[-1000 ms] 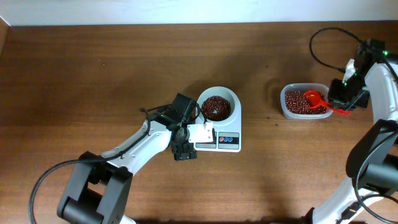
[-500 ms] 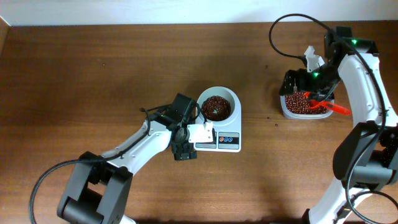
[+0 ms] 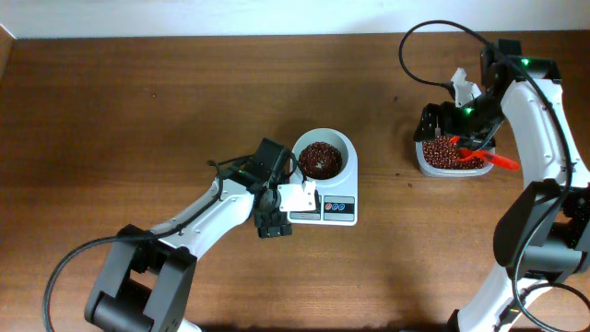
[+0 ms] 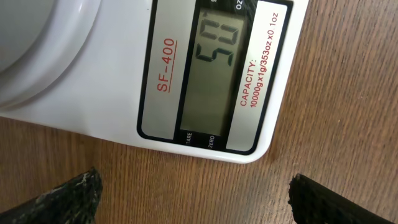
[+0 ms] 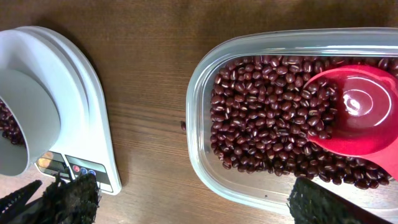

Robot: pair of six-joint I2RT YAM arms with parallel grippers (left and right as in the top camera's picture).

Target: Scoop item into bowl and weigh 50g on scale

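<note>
The white bowl (image 3: 343, 148) stands on the small white scale (image 3: 337, 208) mid-table and holds dark red-brown beans (image 3: 320, 159). The scale's display (image 4: 214, 68) reads 50. My left gripper (image 3: 274, 224) hovers open at the scale's near-left corner, its jaws wide over bare wood (image 4: 199, 205). More beans (image 5: 267, 118) fill a clear tub (image 3: 422, 164) at the right, with a red scoop (image 5: 357, 115) lying in them. Beside and above the tub's left side, my right gripper (image 3: 449, 127) is open and empty (image 5: 199, 208). The right wrist view also shows the bowl (image 5: 28, 118) and scale (image 5: 87, 124).
A single stray bean (image 5: 183, 126) lies on the wood between scale and tub. The scoop's handle (image 3: 502, 161) sticks out over the tub's right rim. A black cable (image 3: 419, 46) loops above the right arm. The table's far edge meets a white wall.
My right gripper has let go of the red scoop, which now rests in the tub, and has moved left and away to the tub's far-left side. The left arm has not moved.
</note>
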